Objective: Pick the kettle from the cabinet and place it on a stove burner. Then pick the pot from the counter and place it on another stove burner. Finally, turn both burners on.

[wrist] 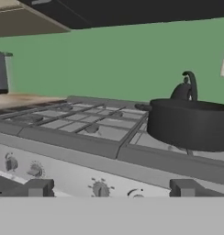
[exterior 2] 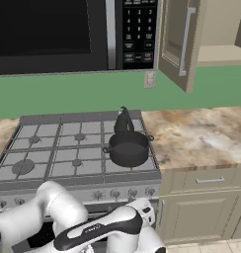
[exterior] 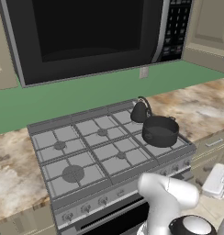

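Observation:
The small black kettle [exterior: 140, 111] [exterior 2: 124, 122] stands on the back right burner of the silver stove [exterior: 49, 127]. Right in front of it, the wide dark pot [exterior: 160, 131] [exterior 2: 128, 148] [wrist: 192, 124] sits on the front right burner. In the hand view the kettle [wrist: 187, 88] peeks over the pot's rim. My gripper [wrist: 112, 188] is open and empty, held low in front of the stove's front panel, and its fingertips [wrist: 39, 187] flank a control knob [wrist: 100, 189]. The cabinet [exterior 2: 180, 42] door hangs open at the upper right.
A row of knobs [exterior 2: 133, 192] runs along the stove front. Free burners [exterior: 102, 132] lie left of the pot, with a bigger one [exterior: 73, 173] at the front left. A black microwave [exterior: 91, 32] hangs above. Marbled counter [exterior 2: 201, 133] extends right, above drawer units [exterior 2: 210, 181].

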{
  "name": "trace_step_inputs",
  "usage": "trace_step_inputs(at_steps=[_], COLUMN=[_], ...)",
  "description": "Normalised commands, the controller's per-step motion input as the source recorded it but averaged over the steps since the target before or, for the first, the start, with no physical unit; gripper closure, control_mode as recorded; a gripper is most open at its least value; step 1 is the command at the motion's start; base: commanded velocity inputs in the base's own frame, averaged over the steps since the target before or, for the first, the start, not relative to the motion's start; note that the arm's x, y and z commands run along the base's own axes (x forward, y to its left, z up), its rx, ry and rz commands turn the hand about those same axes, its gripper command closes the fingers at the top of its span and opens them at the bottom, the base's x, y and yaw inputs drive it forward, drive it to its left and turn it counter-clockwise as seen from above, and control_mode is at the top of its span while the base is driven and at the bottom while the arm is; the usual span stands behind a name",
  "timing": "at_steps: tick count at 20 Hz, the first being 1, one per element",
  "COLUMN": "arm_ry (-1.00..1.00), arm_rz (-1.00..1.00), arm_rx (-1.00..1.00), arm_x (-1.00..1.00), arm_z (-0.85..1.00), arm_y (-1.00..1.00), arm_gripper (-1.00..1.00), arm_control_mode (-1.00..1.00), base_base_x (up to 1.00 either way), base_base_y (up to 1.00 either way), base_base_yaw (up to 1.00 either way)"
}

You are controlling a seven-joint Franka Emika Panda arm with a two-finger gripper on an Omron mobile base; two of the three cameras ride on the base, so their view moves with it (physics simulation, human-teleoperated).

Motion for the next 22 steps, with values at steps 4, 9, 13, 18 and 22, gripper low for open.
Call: trace_step_inputs(at_steps=[4,9,13,18,22], arm_ry=[0.0,0.0,0.02,0.0,0.0], arm_rz=[-0.22,-0.19,-0.03,-0.02,0.0], arm_rx=[0.02,0.02,0.0,0.0,0.0], arm_x=[0.0,0.0,0.05,0.2,0.14], arm_z=[-0.09,-0.08,-0.02,-0.02,-0.1], arm_y=[0.0,0.0,0.04,0.03,0.0], arm_gripper=[-1.0,-1.0,-1.0,-1.0,-1.0], arm_control_mode=[-1.0,-1.0,-1.0,-1.0,-1.0], base_base_x=[0.0,0.0,0.0,0.0,0.0], base_base_y=[0.0,0.0,0.0,0.0,0.0], base_base_yaw=[0.0,0.0,0.0,0.0,0.0])
